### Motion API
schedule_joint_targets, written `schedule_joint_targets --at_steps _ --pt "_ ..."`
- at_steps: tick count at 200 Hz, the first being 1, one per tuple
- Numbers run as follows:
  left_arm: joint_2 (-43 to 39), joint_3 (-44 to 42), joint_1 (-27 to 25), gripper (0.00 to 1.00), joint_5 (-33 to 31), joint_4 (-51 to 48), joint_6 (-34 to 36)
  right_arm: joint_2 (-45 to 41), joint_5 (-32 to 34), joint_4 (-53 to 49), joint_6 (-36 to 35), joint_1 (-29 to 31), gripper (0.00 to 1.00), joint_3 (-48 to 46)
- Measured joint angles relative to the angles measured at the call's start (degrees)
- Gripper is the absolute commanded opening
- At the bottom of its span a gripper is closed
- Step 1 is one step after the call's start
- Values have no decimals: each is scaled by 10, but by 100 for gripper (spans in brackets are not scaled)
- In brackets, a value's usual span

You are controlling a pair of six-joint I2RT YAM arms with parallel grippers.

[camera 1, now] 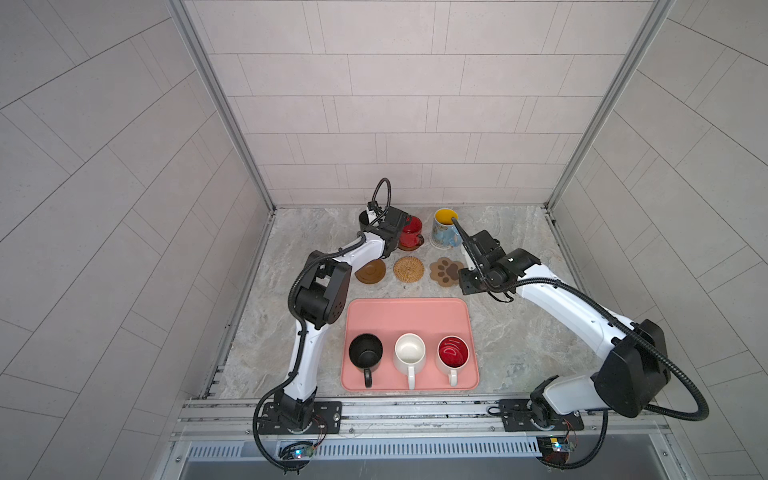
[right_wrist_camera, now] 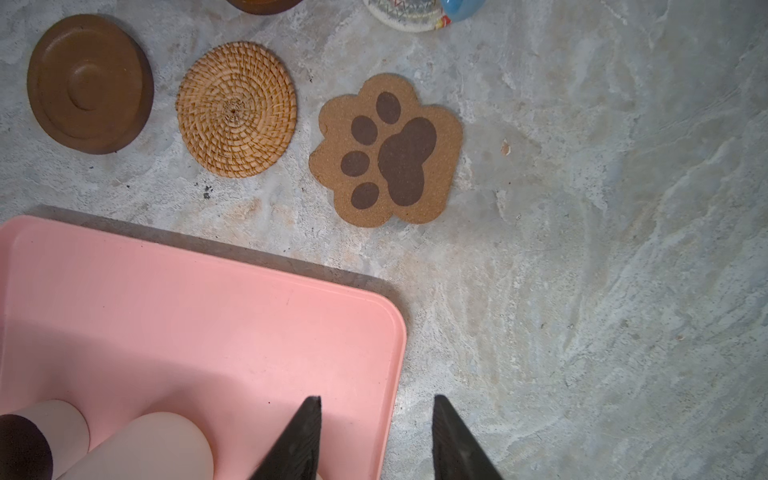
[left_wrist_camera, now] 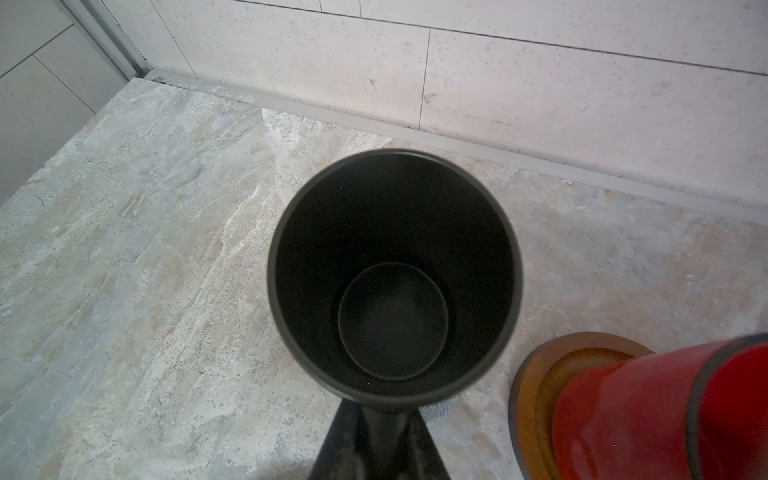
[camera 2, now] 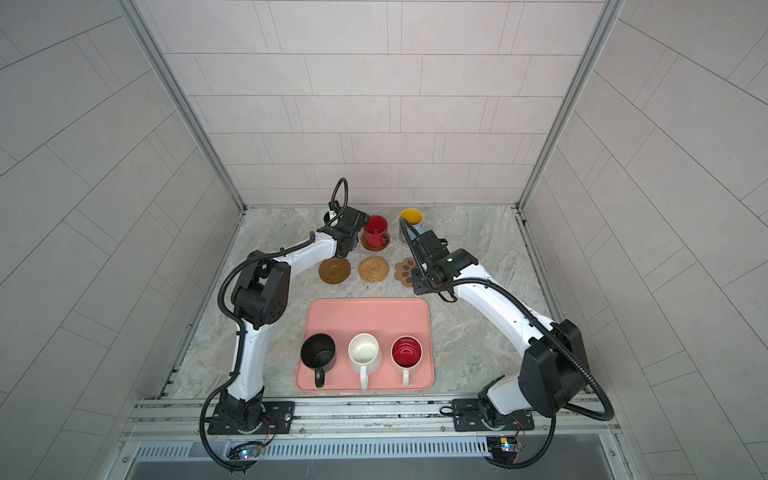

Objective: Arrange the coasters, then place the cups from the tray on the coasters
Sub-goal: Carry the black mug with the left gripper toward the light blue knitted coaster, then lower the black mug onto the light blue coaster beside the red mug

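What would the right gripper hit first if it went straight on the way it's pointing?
Most likely the tray, just inside its corner nearest the paw coaster; the open right gripper points down there with nothing between. Depth is unclear, so possibly the bare table beside it.

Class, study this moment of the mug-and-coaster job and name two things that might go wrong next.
1. The left end effector is shut on the handle of the black mug, with the red mug close beside; pulling away carelessly may knock it.
2. The right end effector hangs open over a corner of the tray; the white mug and red-lined mug stand close, so gripping one may nudge its neighbour.
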Motion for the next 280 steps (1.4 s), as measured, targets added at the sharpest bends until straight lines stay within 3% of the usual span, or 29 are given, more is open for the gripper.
schedule_joint_targets --at_steps 94,280 --pt "10 0 -1 3 4 -6 0 0 0 0 0 0 46 0" --pt "10 0 -11 32 4 4 -9 0 0 0 3 0 46 -2"
